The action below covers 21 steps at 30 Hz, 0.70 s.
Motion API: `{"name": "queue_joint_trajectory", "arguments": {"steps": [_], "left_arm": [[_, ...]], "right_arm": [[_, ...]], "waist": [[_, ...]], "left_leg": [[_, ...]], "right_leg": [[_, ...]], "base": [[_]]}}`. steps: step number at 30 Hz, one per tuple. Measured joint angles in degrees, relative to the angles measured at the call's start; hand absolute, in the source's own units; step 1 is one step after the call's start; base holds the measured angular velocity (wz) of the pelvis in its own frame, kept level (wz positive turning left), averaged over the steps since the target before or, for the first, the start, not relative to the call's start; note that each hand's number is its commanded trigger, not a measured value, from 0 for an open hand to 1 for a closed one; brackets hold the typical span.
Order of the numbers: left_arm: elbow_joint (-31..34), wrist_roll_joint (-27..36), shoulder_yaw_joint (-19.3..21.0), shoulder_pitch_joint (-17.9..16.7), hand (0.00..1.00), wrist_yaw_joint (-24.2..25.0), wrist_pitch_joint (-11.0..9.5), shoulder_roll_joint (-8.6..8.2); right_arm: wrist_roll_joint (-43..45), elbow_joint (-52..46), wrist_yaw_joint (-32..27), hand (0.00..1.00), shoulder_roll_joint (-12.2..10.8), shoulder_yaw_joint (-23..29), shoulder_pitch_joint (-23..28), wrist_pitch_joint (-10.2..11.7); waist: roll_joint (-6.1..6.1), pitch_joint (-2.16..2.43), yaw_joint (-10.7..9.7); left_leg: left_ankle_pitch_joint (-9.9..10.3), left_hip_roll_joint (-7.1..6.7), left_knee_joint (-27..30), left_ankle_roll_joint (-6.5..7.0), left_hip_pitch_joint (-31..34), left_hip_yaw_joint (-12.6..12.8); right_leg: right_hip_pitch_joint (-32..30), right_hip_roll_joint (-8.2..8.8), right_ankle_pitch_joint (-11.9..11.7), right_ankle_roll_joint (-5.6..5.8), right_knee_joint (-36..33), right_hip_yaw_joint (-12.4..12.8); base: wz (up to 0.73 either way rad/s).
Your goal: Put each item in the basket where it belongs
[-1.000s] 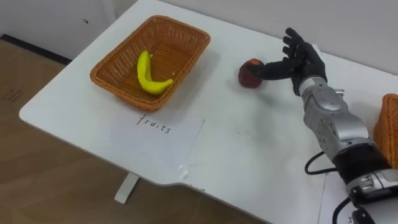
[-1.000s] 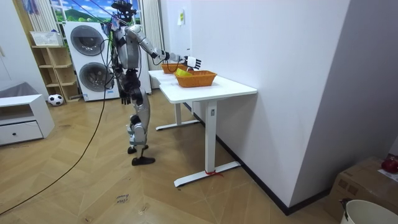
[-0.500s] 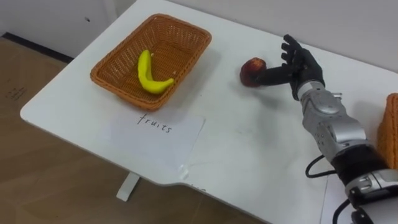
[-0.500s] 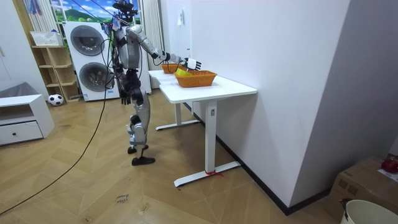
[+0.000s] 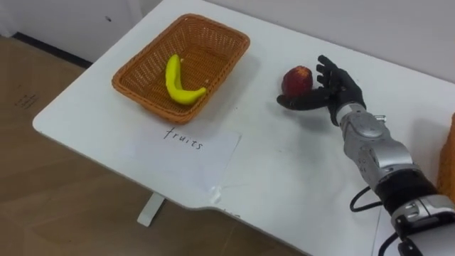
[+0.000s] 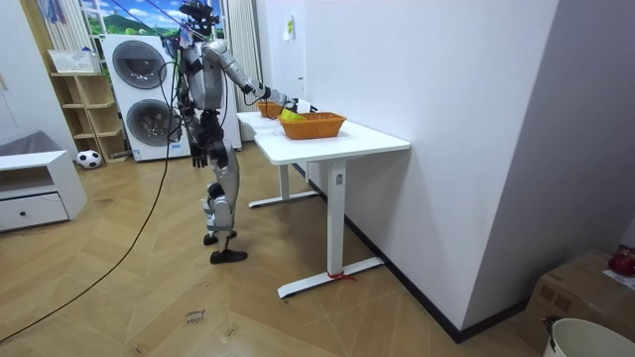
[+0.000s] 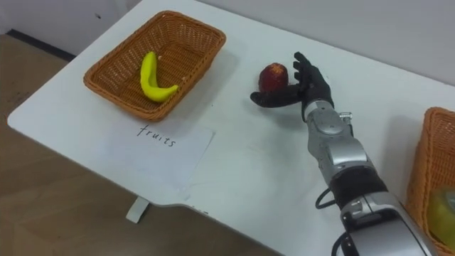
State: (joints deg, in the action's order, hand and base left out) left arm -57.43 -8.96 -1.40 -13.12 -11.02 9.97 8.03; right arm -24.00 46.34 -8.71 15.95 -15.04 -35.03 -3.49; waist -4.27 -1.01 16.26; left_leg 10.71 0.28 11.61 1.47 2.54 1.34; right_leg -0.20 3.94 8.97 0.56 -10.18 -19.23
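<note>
Red-skinned and round, the apple point(image 5: 297, 80) sits to the right of the fruit basket point(image 5: 149, 101) on the white table point(image 5: 284, 171). It is well clear of the wicker rim and is beside the robot's open right hand point(image 5: 333, 88). The thumb lies along the apple's near side and the other fingers stand beside it, so the hand is not clasped on the fruit. The apple rests on the tabletop. A banana point(image 5: 178, 84) already lies inside the fruit basket, and a sheet of paper point(image 5: 192, 153) with handwriting lies just in front of it. A second wicker basket point(image 7: 426, 156) stands far to the right of the fruit basket, beyond the reaching arm. The apple is likely firm and moderately heavy, with smooth, waxy skin that could slip in a loose pinch. A hold across its widest part, with the thumb opposite the fingers, seems safest. It bruises, so it is better lowered into the fruit basket than dropped.
</note>
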Motion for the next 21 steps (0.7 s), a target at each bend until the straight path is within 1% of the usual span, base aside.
{"name": "queue_joint_trajectory", "arguments": {"steps": [5, 9, 11, 15, 21], "left_arm": [[-0.2, 2.2, -0.5, 0.2, 0.00, 0.0, -0.5, 0.09], [-0.3, 2.8, -1.8, 0.5, 0.00, 0.0, -0.7, 0.45], [-0.7, 2.8, -2.2, 1.0, 0.00, 0.0, -0.8, 0.47], [-0.7, 2.8, -2.2, 1.2, 0.00, 0.4, -0.9, 0.48], [-0.7, 2.8, -2.3, 1.3, 0.00, 0.5, -0.8, 0.48]], "right_arm": [[0.0, 0.4, 0.0, 0.00, 0.0, 0.0, -0.6, 1.4], [0.0, 0.4, -0.2, 0.00, 0.0, 0.0, -0.7, 2.3], [0.0, 0.4, -0.3, 0.00, 0.0, 0.0, -0.7, 3.2], [0.0, 0.4, -0.5, 0.00, 0.0, 0.0, -0.7, 3.5], [0.0, 0.4, -0.6, 0.00, 0.0, 0.0, -1.0, 3.5]], "waist": [[0.07, -0.31, 0.1], [0.13, -0.35, 0.1], [0.13, -0.38, 0.1], [0.09, -0.41, 0.1], [0.00, -0.44, 0.0]], "left_leg": [[0.0, 0.02, 0.1, 0.02, 1.1, -0.1], [0.0, 0.02, 0.1, 0.01, 1.6, -0.1], [0.0, 0.02, 0.2, 0.01, 2.0, -0.1], [0.0, 0.02, 0.1, 0.01, 2.0, -0.1], [0.0, 0.03, 0.2, 0.01, 2.5, -0.1]], "right_leg": [[-1.2, 0.00, -0.1, -0.11, -0.5, 0.0], [-1.6, -0.03, -0.1, -0.13, -0.5, -0.1], [-2.0, -0.04, -0.1, -0.13, -0.5, -0.1], [-2.0, -0.02, -0.1, -0.13, -0.5, -0.2], [-2.3, 0.06, -0.1, -0.13, -0.4, -1.1]], "base": [[0.00], [0.00], [0.00], [0.00], [0.02]]}}
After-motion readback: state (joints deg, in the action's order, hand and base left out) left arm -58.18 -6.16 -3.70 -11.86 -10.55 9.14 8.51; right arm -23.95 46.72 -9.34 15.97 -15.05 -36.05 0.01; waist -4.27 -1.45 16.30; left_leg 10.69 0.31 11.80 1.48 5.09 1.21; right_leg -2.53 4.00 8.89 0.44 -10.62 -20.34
